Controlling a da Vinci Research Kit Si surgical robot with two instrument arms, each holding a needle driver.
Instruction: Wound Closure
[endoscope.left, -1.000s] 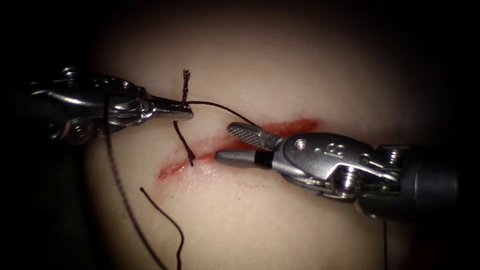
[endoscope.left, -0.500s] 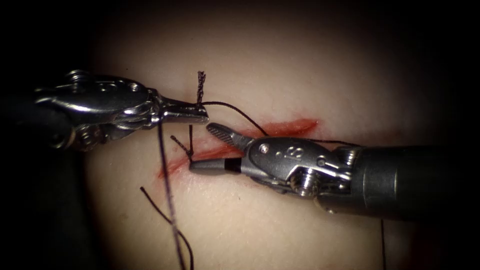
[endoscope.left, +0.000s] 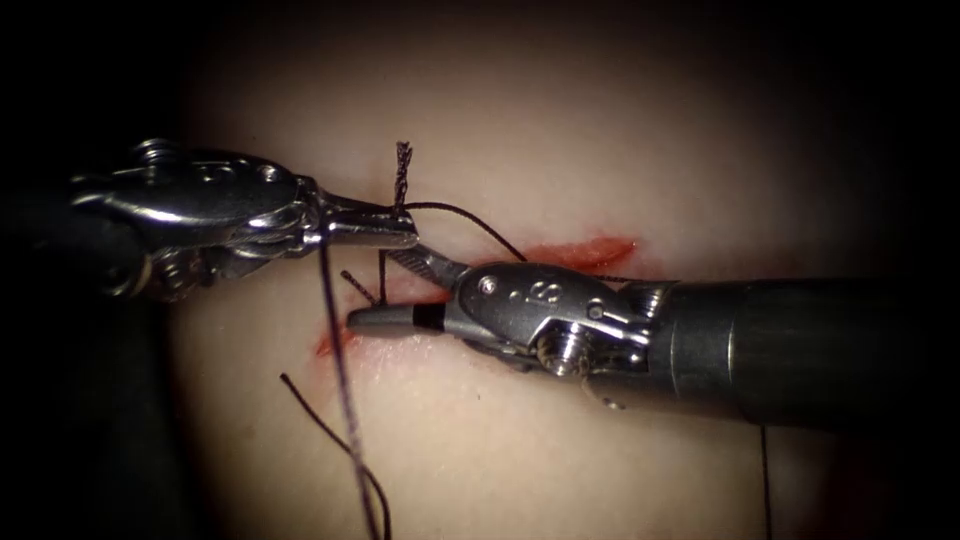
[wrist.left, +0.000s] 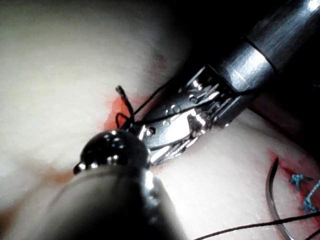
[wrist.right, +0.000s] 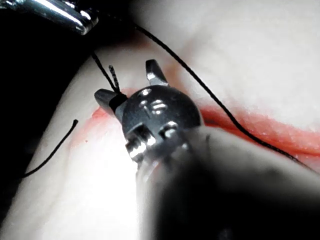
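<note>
Overhead, pale tissue (endoscope.left: 600, 130) is lit at the centre and ringed by darkness, and a slanting cut (endoscope.left: 590, 250) stained with red fluid (endoscope.left: 335, 345) crosses it. Above the cut's left part, the left tool (endoscope.left: 400, 228) is seen with its jaws closed on the thread (endoscope.left: 470, 220), whose frayed cut end (endoscope.left: 402, 170) stands up just behind the tips. From that grip one strand is carried rightward in a low arc toward the cut, and a short strand drops to a knot (endoscope.left: 378, 298) at the wound's edge. The right tool (endoscope.left: 385, 290) is laid along the cut with its jaws parted around that short strand beside the knot: the upper jaw is angled up toward the left tool's tip, the lower jaw is laid flat on the tissue, and nothing is gripped. A long dark strand (endoscope.left: 340, 400) is hung from the left tool down across the tissue, and a loose curved thread end (endoscope.left: 320, 425) is seen beside it. In the left wrist view the curved needle (wrist.left: 272, 200) is found lying free on the tissue, well apart from both tools, near a blue knotted stitch (wrist.left: 305, 195).
</note>
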